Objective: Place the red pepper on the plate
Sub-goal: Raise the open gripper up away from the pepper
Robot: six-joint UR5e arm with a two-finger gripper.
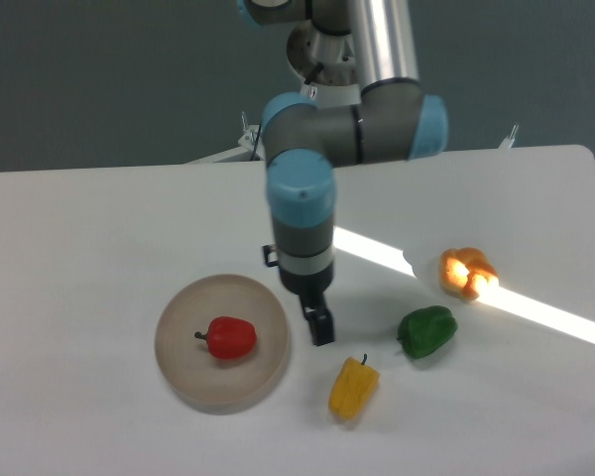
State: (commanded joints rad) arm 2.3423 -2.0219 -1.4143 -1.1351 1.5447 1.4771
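The red pepper lies on its side in the middle of the round beige plate, its dark stem pointing left. My gripper hangs just past the plate's right rim, above the white table, apart from the pepper. Nothing is held between its fingers. They point down and overlap from this angle, so I cannot make out the gap between them.
A yellow pepper lies just right of the plate at the front. A green pepper sits further right, and an orange pepper lies in a bright streak of light. The arm's base stands at the table's back edge.
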